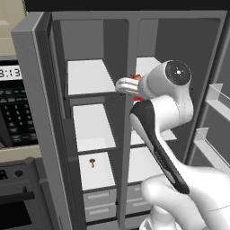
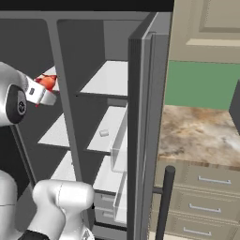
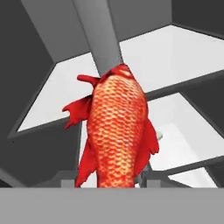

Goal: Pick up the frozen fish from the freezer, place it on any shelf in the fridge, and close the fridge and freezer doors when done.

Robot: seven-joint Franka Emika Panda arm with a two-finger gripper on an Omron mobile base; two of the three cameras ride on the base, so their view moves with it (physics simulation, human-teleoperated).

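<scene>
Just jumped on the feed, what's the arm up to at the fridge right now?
The gripper is shut on the frozen fish and holds it up in front of the divider between the two open compartments, level with the upper shelves. The fish is on no shelf yet. The fridge and the freezer both stand with their doors open. A small dark red blob sits on a lower freezer shelf, and a small pale item lies on a middle fridge shelf.
</scene>
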